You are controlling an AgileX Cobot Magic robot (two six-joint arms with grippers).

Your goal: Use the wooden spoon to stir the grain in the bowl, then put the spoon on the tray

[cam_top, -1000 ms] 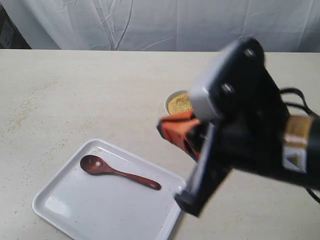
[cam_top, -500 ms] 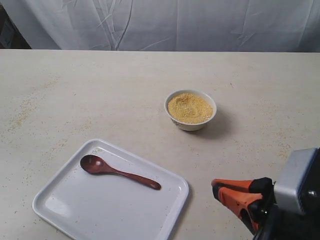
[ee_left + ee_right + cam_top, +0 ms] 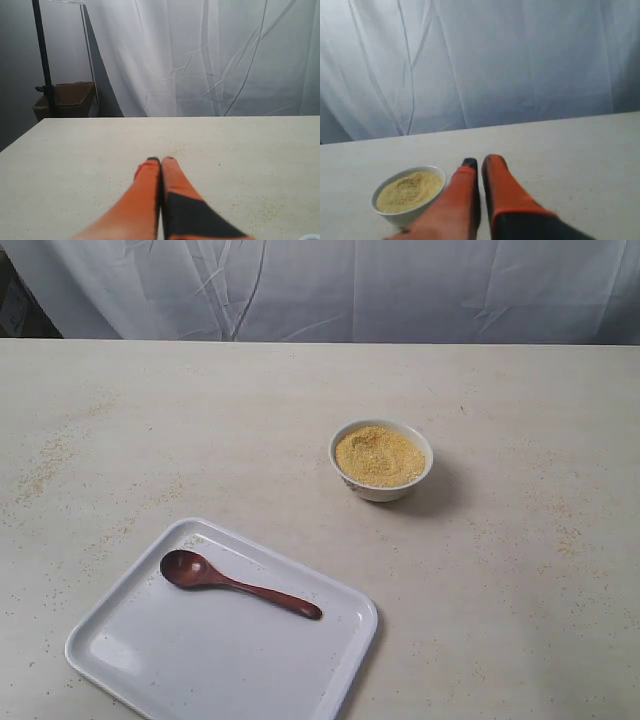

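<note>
**One spoon, one tray, one bowl – both grippers empty**

The table [image 3: 150, 420] carries three things of the task, one of each. The single wooden spoon [image 3: 240, 585] lies flat inside the one tray [image 3: 200, 665], its oval head to the left in the exterior view and its handle running right. The one bowl [image 3: 385, 490] stands upright on the bare tabletop, well apart from the tray, farther back and to the right. It holds a mound of grain [image 3: 379, 455] almost up to the rim. Loose grains speckle the tabletop.

There are two grippers, each seen from its own wrist. The left gripper [image 3: 161, 160] has its two orange fingers pressed together with nothing between them. The right gripper [image 3: 479, 161] is closed down to a thin slit, also holding nothing – the bowl sits well away from its fingers. Behind the table hangs a white curtain [image 3: 400, 290], and the left wrist view adds one cardboard box [image 3: 65, 100] and one dark pole [image 3: 42, 55]
</note>
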